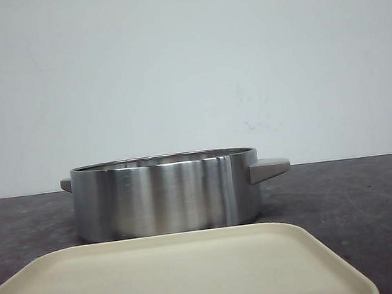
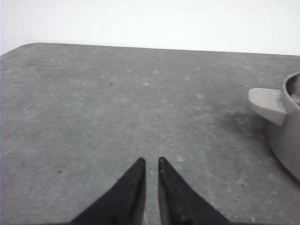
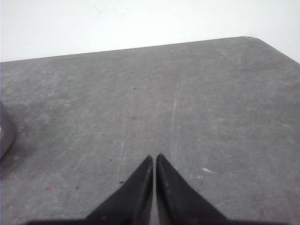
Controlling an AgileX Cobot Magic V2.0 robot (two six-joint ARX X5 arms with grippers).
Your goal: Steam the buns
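Left wrist view: pot [image 2: 287, 133] apart from left tool [image 2: 152, 161]

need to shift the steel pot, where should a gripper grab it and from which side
Grip a flat tab handle on the pot; its smooth round wall looks too wide to pinch. The right gripper could come from the right, jaws above and below the tab. The left gripper could take the other handle.

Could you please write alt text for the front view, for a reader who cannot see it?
A round stainless steel pot with grey side handles stands on a dark table before a white wall. A cream tray, nothing visible on it, fills the foreground.
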